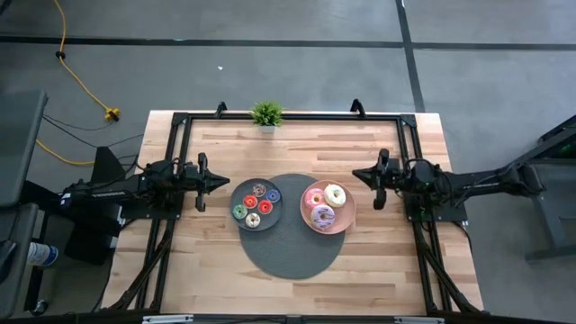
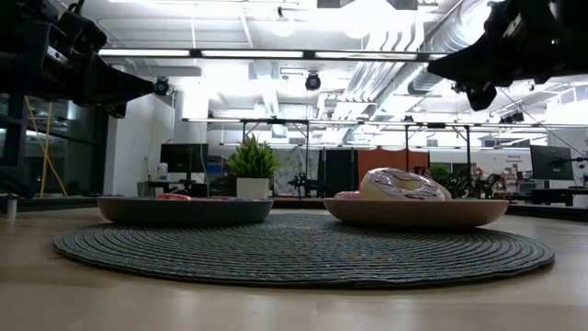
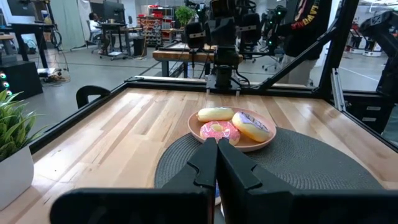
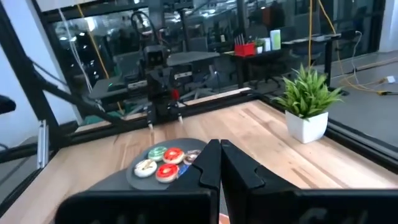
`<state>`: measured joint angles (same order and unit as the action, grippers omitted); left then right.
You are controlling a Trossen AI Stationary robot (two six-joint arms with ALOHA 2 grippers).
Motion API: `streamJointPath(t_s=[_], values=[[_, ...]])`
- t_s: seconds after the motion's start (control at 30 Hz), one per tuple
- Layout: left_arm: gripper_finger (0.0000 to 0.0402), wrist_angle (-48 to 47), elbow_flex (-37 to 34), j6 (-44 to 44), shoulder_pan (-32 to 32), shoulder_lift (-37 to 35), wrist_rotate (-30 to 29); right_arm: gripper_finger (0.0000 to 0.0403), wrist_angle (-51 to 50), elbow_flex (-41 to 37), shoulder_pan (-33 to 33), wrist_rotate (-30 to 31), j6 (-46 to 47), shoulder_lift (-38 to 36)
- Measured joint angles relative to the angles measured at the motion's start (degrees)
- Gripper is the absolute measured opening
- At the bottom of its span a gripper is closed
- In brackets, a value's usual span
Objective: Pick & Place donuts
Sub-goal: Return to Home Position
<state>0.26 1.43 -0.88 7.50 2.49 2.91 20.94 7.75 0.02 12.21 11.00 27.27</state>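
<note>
Wood tabletop [image 1: 207, 270] shows no donut lying loose, so I judge the sorting finished and the step in hand to be the return to rest; what is left calls only for each arm to fold back to its park pose without swinging across the plates. One round dark woven mat [image 1: 292, 256] sits mid-table. Two arms flank it: the left gripper [image 1: 225, 183] hangs just beside the grey plate [image 1: 233, 202], jaws pressed together on nothing, and the right gripper [image 1: 355, 175] hangs just beside the pink plate [image 1: 349, 219], jaws likewise pressed together and empty. Those two plates rest side by side on the mat. One potted plant [image 1: 266, 113] stands at the far edge. Three larger donuts lie on the pink plate: one pink-iced donut [image 1: 314, 198], one white-iced donut [image 1: 335, 193], one purple-iced donut [image 1: 322, 216]. Six small donuts [image 1: 253, 220], as best I can count, lie on the grey plate, red, green, blue, brown and cream among them
</note>
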Motion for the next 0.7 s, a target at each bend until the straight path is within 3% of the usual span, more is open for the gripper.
streamJointPath(t_s=[0.3,0.7], values=[[0.0002,0.01,0.00,0.01,-0.01,0.00,0.03,0.0000,5.06,-3.82,-1.57,-0.64,0.51,-3.87],[0.0002,-0.01,0.00,0.01,0.01,0.01,0.03,0.0000,-5.45,-3.94,-1.56,-1.72,-3.47,-17.64]])
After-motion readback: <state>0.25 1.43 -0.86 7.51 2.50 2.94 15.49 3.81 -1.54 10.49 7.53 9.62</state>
